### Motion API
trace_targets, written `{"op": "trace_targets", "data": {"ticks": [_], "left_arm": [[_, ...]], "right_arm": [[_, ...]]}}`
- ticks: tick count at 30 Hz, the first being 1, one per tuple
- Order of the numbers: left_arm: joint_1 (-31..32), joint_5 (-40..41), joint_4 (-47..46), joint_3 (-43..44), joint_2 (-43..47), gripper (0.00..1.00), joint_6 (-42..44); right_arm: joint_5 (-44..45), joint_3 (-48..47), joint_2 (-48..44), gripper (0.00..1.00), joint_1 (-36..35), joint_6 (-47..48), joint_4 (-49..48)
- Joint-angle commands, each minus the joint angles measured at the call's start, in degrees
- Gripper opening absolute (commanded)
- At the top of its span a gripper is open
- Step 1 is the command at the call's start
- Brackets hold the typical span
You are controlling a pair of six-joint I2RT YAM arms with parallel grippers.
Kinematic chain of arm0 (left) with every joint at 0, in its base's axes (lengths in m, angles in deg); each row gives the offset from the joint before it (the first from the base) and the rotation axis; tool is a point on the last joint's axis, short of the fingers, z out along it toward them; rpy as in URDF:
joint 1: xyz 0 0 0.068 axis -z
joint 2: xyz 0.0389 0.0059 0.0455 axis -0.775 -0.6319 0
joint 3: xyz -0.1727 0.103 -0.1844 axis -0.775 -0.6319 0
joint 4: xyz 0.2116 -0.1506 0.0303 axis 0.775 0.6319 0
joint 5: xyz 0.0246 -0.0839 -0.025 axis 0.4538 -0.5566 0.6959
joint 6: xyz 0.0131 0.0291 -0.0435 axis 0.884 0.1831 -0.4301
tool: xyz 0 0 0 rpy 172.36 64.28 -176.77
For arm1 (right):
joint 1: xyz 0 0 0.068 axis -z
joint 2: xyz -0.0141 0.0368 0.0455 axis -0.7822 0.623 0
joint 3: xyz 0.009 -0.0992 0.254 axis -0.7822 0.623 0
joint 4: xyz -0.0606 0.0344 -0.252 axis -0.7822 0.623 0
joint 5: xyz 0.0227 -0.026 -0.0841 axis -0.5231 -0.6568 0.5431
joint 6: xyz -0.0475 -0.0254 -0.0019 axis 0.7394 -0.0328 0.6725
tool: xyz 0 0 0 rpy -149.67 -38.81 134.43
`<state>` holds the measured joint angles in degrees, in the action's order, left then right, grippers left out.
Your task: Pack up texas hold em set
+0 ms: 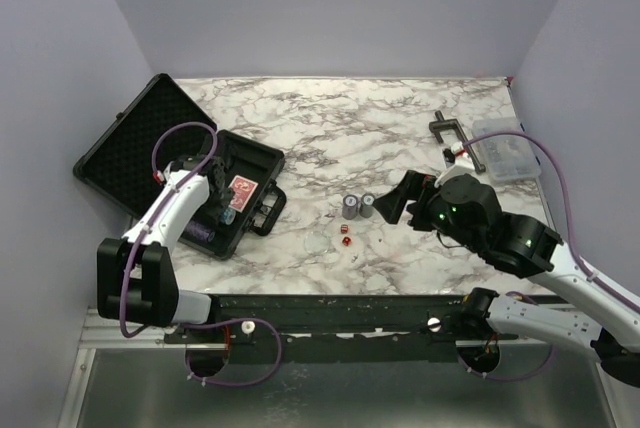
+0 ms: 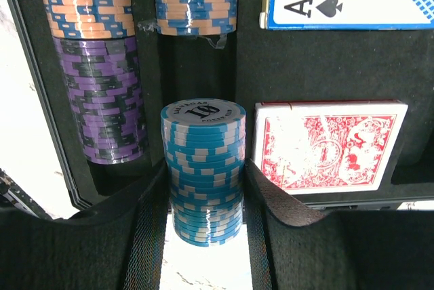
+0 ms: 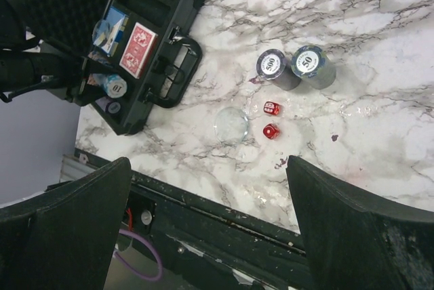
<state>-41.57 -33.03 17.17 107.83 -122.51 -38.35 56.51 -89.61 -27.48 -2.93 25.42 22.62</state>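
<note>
Poker case (image 1: 125, 143) is lying open at the left of the table (image 1: 400, 128), partly hidden under the left arm (image 1: 175, 210). Left gripper (image 2: 203, 198) is pinching a blue chip stack (image 2: 203, 161) inside it, base obscured. Right gripper (image 3: 207, 168) is hovering spread near two grey chip stacks (image 1: 358, 206) and red dice (image 1: 346, 235)

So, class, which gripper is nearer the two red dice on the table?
Right. The right gripper hovers up-right of the red dice, beside the grey chip stacks. The left gripper is farther off, over the case, gripping a blue chip stack.
</note>
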Motion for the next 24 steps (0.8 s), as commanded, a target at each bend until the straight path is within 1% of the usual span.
{"op": "trace_targets", "data": {"ticks": [1,12,21,22,24], "left_arm": [[-1.68,0.54,0.22,2.35,-1.00,0.00,1.55],[-3.92,1.84,1.34,3.26,-3.57,0.00,2.71],[-4.57,3.85,1.55,3.70,-4.63,0.00,2.45],[-4.65,3.85,1.54,3.71,-4.82,0.00,2.45],[-4.77,3.87,1.54,3.88,-5.14,0.04,2.45]], "right_arm": [[2.59,0.74,-0.82,1.00,-0.38,-0.41,1.71],[2.75,0.96,-0.59,1.00,-0.36,-0.01,1.56],[2.95,0.50,-0.29,1.00,-0.37,0.54,1.58],[2.95,0.37,-0.25,1.00,-0.36,0.60,1.56],[2.94,0.38,-0.23,1.00,-0.41,0.58,1.66]]}}
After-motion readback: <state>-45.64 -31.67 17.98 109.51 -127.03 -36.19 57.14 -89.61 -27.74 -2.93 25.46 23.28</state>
